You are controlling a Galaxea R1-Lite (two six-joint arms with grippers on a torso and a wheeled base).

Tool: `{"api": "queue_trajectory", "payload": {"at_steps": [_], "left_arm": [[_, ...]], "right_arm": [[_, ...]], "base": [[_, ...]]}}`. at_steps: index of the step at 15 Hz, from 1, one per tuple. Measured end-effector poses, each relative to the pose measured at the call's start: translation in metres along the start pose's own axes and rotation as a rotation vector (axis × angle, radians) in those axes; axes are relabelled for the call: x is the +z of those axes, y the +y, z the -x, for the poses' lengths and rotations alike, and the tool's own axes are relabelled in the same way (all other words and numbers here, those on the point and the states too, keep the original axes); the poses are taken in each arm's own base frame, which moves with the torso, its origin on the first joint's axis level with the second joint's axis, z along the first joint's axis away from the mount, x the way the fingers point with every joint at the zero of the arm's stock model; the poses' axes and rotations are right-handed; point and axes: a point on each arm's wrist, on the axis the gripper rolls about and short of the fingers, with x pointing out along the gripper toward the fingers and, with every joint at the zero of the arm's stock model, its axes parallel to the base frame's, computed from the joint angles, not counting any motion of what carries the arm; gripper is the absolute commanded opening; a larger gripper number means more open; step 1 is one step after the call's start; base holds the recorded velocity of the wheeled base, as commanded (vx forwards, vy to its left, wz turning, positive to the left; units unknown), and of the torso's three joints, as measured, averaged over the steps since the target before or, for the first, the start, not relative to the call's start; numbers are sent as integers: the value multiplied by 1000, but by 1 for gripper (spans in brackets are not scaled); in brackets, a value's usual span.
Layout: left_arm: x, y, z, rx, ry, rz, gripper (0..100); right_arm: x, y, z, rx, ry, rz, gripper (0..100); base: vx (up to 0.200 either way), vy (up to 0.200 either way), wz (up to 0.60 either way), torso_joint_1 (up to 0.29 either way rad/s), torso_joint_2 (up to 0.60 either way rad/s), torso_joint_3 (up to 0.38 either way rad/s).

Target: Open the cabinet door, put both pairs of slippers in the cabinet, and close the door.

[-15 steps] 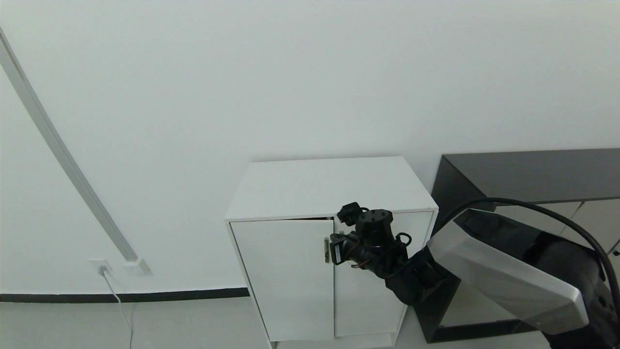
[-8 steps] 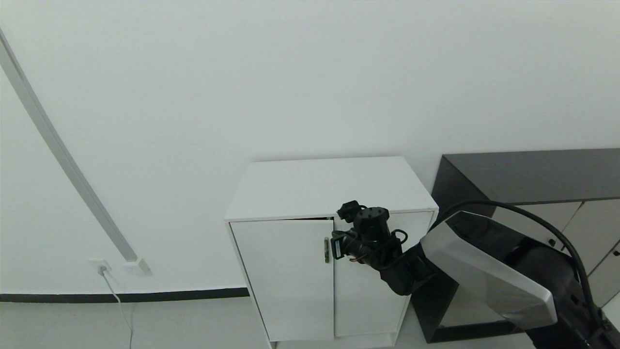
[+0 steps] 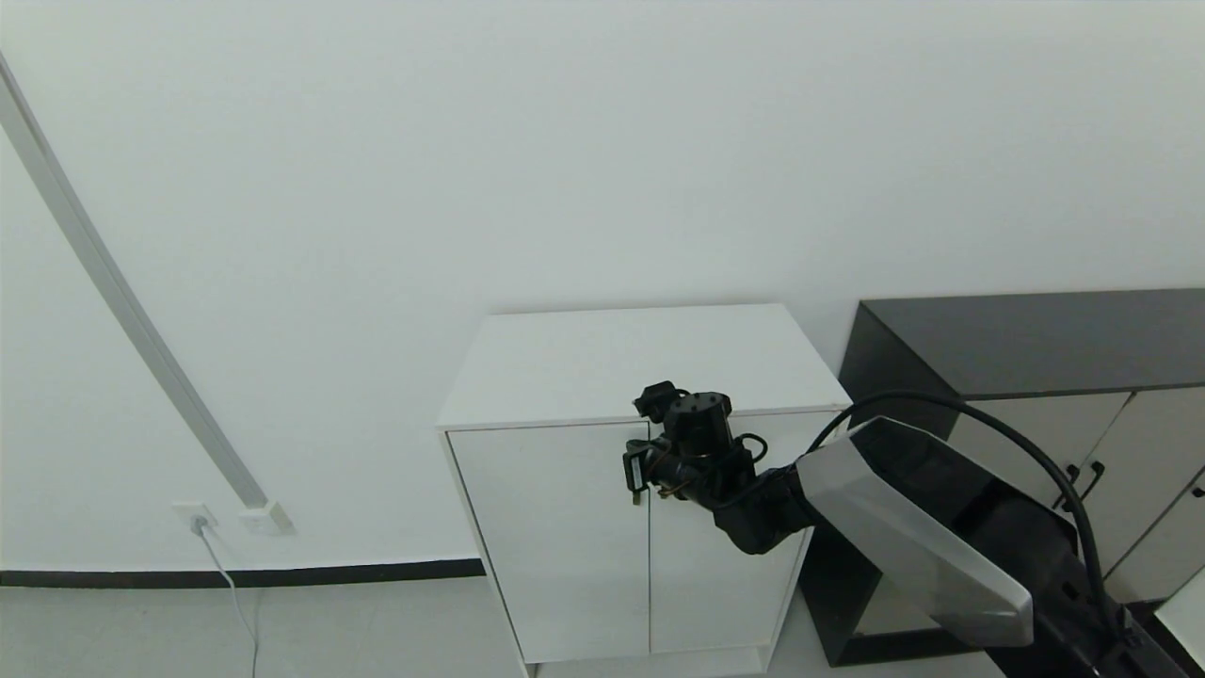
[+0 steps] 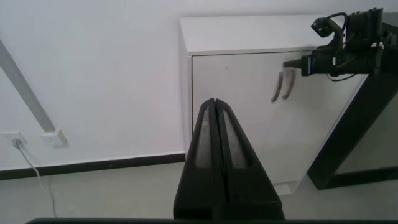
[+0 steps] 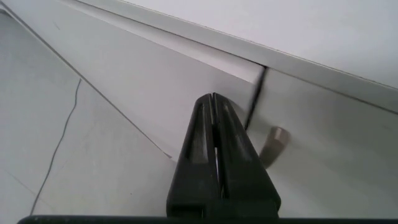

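Leftward the right claw (image 3: 633,471), its fingers pressed together, had slid at the left door (image 3: 555,537) of the cabinet (image 3: 621,363), beside its handle (image 4: 275,88), and the top gap had closed. Doing this well meant pushing squarely at the handle edge, gently, until flush; left claw (image 4: 214,106) hung closed

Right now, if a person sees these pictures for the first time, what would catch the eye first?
The white cabinet stands against the bare wall in the middle of the head view, and its two doors look shut. The right pincer, shut, sits at the seam between the doors, just above the door handles, gripping neither. A black sideboard stands close by, on the robot's right of the cabinet.
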Motion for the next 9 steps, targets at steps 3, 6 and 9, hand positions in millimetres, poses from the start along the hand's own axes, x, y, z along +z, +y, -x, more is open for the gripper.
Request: {"api": "queue_trajectory", "payload": {"at_steps": [3, 6, 9], "left_arm": [[0, 0, 0, 0, 0, 0, 0], [0, 0, 0, 1, 0, 0, 0], [0, 0, 0, 0, 0, 0, 0]], "right_arm": [[0, -1, -2, -6, -7, 0, 0], [-1, -2, -1, -56, -14, -1, 0], [0, 2, 8, -52, -14, 2, 0]], "base": [[0, 0, 0, 0, 0, 0], [0, 0, 0, 0, 0, 0], [0, 0, 0, 0, 0, 0]]}}
